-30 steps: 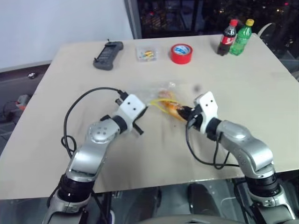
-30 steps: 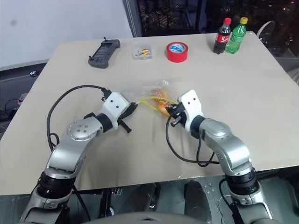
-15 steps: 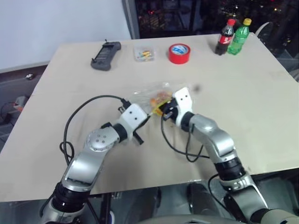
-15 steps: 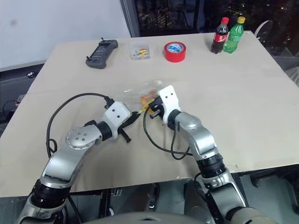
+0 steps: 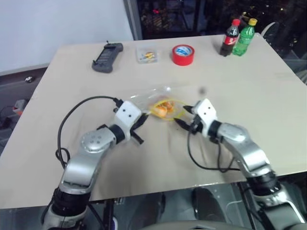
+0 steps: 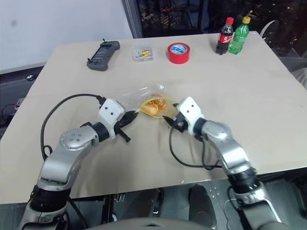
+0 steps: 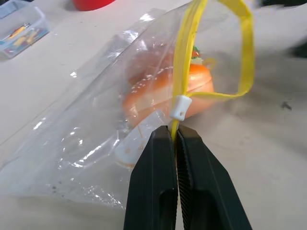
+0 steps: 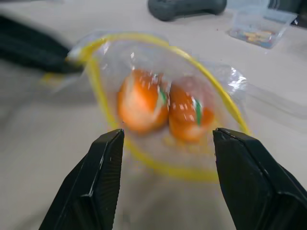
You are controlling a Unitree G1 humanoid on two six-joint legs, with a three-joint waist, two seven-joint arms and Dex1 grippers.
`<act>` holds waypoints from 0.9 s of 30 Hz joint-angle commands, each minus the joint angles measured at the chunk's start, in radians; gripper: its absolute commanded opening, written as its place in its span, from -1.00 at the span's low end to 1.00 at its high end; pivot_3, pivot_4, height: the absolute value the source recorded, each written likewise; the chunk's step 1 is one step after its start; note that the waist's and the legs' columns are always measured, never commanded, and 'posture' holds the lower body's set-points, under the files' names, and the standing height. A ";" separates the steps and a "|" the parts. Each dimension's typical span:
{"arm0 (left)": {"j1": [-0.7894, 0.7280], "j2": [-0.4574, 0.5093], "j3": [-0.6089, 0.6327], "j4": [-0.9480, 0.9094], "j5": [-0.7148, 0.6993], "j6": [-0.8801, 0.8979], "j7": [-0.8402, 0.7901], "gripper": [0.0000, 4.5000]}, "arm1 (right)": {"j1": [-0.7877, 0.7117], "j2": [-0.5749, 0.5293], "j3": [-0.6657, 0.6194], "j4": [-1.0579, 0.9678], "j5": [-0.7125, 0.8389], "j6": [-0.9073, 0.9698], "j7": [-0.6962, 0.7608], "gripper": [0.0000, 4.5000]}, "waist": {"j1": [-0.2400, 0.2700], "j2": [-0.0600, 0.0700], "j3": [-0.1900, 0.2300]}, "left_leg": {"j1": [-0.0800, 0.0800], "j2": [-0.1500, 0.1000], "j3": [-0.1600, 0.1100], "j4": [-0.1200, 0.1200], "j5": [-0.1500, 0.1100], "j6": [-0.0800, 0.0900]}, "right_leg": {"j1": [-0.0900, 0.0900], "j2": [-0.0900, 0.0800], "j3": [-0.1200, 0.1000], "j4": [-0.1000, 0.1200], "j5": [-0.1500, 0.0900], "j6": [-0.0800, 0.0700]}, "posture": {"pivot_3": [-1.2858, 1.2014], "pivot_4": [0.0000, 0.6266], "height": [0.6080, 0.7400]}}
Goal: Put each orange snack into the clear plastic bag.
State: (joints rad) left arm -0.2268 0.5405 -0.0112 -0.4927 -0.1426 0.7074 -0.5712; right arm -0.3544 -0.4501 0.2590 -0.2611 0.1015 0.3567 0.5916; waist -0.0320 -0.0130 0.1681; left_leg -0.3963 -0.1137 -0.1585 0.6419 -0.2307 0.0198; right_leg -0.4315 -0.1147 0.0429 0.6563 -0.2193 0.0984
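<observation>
Snacks [image 8: 163, 105] inside bag [image 7: 96, 129]; left claw [image 7: 175, 139] pinching its seal; right claw [image 8: 165, 143] spread, empty.

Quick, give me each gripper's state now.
Left gripper: shut on the bag's yellow seal strip.
Right gripper: open, empty, facing both snacks in the bag.

labels on both bottles and inside the red tape roll
</observation>
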 commanded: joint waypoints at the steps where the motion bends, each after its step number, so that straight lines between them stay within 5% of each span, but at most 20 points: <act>1: -0.022 0.012 0.034 -0.016 -0.038 -0.003 -0.015 -1.00 | -0.019 -0.074 0.012 0.017 -0.165 -0.140 -0.037 0.33 | -0.001 0.000 0.000 | 0.000 0.000 0.000 0.000 0.000 0.000 | 0.000 0.000 0.000 0.000 0.000 0.000 | 0.03 -0.52 1.00; 14: -0.006 0.022 0.032 -0.064 -0.086 0.022 0.003 -1.00 | -0.254 0.011 0.147 0.491 -0.437 -0.499 -0.134 0.33 | -0.003 -0.001 0.000 | 0.001 0.002 0.002 0.000 0.002 -0.004 | 0.000 0.001 0.002 0.000 0.000 0.000 | 0.03 -0.52 1.00; 21: 0.033 0.018 0.055 -0.106 -0.124 0.020 0.007 -1.00 | -0.260 0.007 0.111 0.515 -0.416 -0.546 -0.098 -0.98 | -0.004 -0.001 0.001 | 0.000 0.002 0.002 0.000 0.002 -0.004 | 0.000 0.001 0.002 -0.001 0.000 -0.001 | 0.03 -0.52 1.00; 27: -0.080 0.028 0.047 0.026 -0.107 -0.059 0.002 -1.00 | -0.355 -0.032 0.026 0.553 -0.433 -0.543 -0.151 -0.98 | -0.002 -0.002 0.001 | 0.001 0.002 0.002 0.000 0.002 -0.004 | 0.000 0.002 0.002 -0.001 0.000 -0.001 | 0.03 -0.52 1.00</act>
State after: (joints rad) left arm -0.2303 0.5597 0.0217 -0.5122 -0.2706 0.7085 -0.5748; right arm -0.6406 -0.4593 0.3535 0.2959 -0.3288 -0.1702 0.4800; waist -0.0336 -0.0146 0.1692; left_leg -0.3959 -0.1122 -0.1565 0.6423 -0.2284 0.0160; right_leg -0.4314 -0.1131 0.0448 0.6557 -0.2190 0.0978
